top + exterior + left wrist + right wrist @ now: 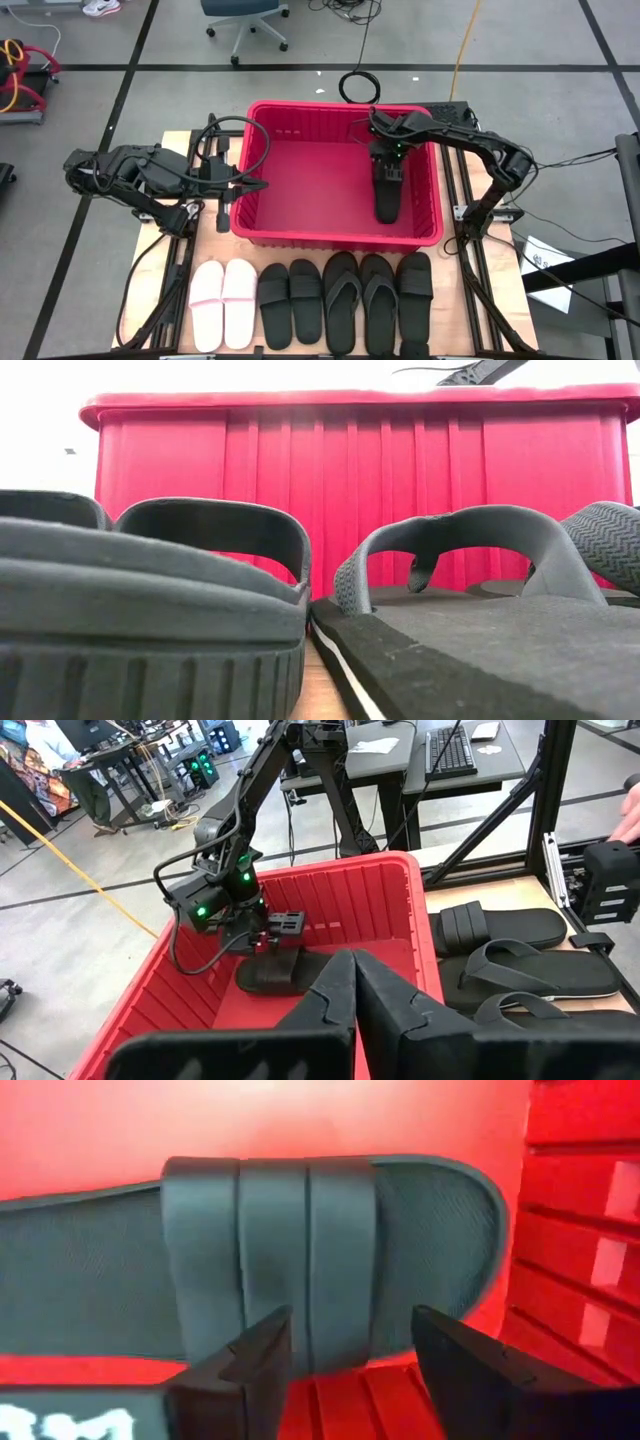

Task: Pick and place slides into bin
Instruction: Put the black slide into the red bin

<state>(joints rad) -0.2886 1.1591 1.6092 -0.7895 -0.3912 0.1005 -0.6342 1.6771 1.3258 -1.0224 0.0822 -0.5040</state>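
Nearest the table's front edge, seven slides [320, 300] lie in a row. Beyond them, inside the red bin [262, 170], the right gripper [388, 178] hangs with fingers spread wide, empty, just above a black slide [388, 200] on the bin floor. This looks like a finished drop; next it must lift clear and fetch another, while the left gripper [250, 184] waits closed at the bin's left rim.

The high view looks down at a slant on the whole table, with the red bin [340, 240] just below the right gripper [386, 178]. The low view sits at table height among the slides [450, 610], facing the bin's near wall. The right wrist view hangs very near the black slide [270, 1270] just ahead of its fingers; the left wrist view, farther off, shares it.
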